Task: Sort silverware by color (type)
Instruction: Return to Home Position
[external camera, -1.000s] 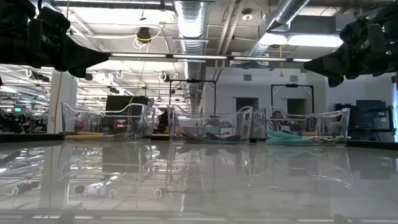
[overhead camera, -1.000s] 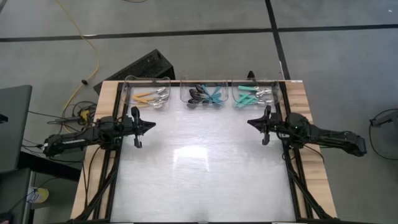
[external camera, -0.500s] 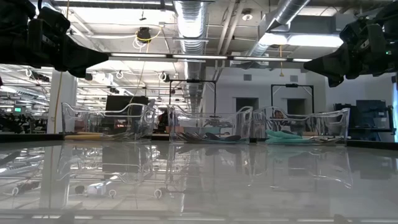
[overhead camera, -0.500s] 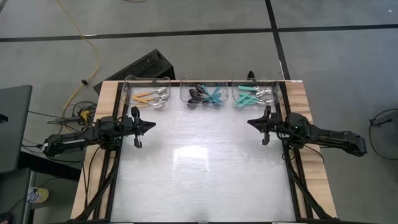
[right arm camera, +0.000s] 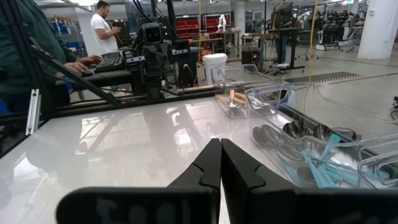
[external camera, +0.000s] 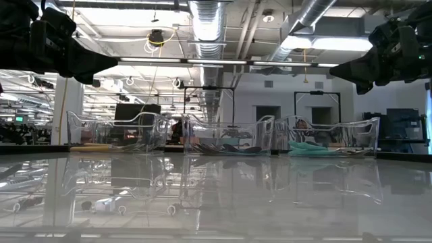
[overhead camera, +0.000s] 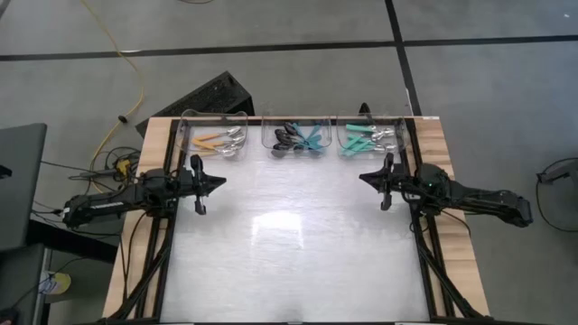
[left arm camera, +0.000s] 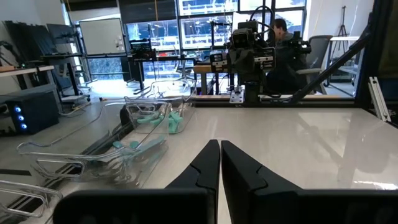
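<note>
The spoons lie sorted in three clear bins along the table's far edge. The left bin (overhead camera: pixel 215 133) holds orange-handled spoons (overhead camera: pixel 219 140) with silver bowls. The middle bin (overhead camera: pixel 294 133) holds teal-handled spoons (overhead camera: pixel 298 139) with black bowls. The right bin (overhead camera: pixel 369 133) holds teal-handled spoons (overhead camera: pixel 361 140) with silver bowls. My left gripper (overhead camera: pixel 222 181) hovers shut above the table's left side, fingers pointing right. My right gripper (overhead camera: pixel 362 178) hovers shut above the right side, pointing left. Both stand near of the bins and hold nothing.
The white glossy tabletop (overhead camera: pixel 293 244) stretches between and in front of the two arms. Wooden strips and dark frame rails (overhead camera: pixel 424 244) run along both sides. Beyond the table, people (right arm camera: pixel 102 28) sit and stand at workstations in the room.
</note>
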Tool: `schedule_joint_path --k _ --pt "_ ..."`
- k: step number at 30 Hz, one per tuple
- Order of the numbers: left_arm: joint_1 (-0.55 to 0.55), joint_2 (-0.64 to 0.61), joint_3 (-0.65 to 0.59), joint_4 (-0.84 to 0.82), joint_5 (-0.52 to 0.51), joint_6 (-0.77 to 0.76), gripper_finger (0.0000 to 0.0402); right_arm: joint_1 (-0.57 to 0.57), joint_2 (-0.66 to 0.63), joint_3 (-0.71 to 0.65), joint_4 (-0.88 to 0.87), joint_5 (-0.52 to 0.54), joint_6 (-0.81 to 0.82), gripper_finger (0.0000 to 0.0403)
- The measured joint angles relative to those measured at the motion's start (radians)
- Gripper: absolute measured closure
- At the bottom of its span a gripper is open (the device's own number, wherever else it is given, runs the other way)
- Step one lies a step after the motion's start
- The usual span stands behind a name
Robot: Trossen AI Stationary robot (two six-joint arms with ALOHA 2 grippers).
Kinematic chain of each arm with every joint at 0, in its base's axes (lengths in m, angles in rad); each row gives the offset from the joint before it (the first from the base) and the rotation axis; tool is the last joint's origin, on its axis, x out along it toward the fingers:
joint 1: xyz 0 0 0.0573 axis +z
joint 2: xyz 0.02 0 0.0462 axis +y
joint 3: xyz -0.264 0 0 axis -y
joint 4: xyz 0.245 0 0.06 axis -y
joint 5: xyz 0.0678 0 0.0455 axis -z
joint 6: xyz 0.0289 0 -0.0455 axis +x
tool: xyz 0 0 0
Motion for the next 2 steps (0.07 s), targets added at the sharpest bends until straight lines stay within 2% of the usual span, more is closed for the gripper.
schedule_joint_path --k 2 --pt "0.000 0.000 0.000 0.000 0.000 0.000 0.0401 0.000 0.000 0.000 0.000 0.000 0.000 0.0372"
